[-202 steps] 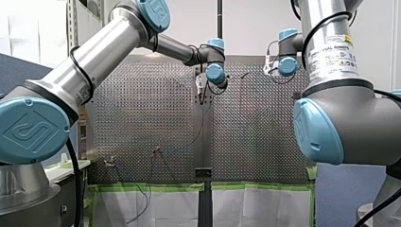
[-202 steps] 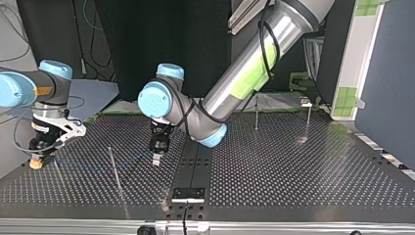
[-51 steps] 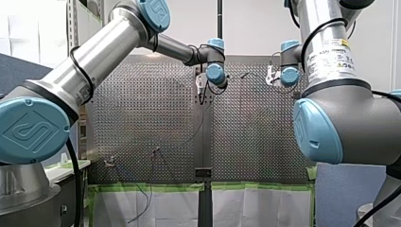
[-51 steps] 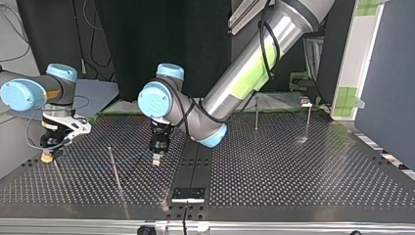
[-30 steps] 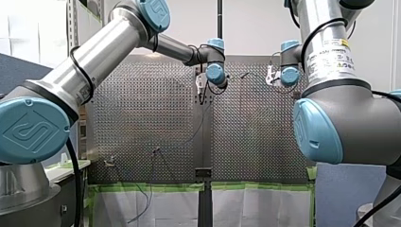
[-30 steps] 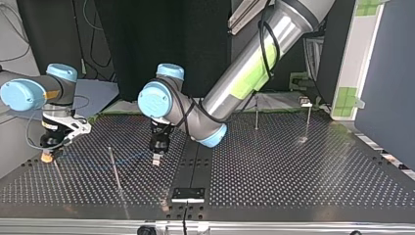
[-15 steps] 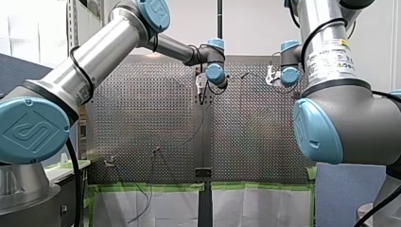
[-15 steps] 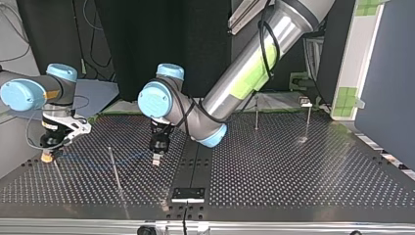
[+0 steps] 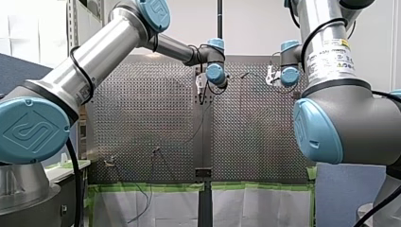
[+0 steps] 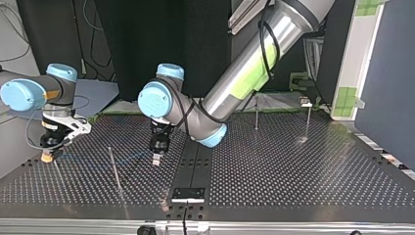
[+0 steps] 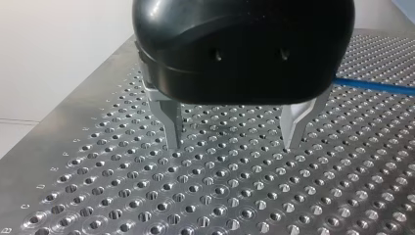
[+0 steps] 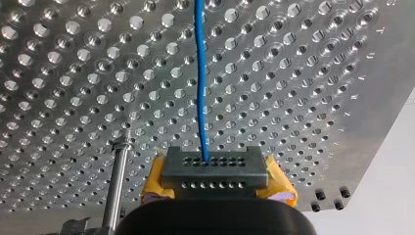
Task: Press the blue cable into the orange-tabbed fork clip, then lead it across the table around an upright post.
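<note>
I log the cable (image 12: 199,88) as bright blue. The table (image 11: 98,196) is silver-grey metal with a regular grid of round holes. My left gripper (image 11: 232,145): glossy black body, bare metal fingers (image 11: 172,129). My left arm (image 9: 108,52) and right arm (image 9: 331,52): silver tubes, light-blue joint caps. Green tape (image 9: 255,187) edges the table.

Arms: two, my left arm (image 10: 254,63) and my right arm (image 10: 24,93).
Grippers: two, one per arm, the left gripper (image 11: 232,146) and the right gripper (image 10: 47,156).
Metal fingers (image 11: 172,125) on the left gripper: two.
Blue cable (image 12: 200,98): one.
Upright posts clearly seen in the top view: three, namely the near post (image 10: 114,169), the middle post (image 10: 256,115) and the end post (image 10: 308,122).
Perforated table (image 10: 293,171): one.
</note>
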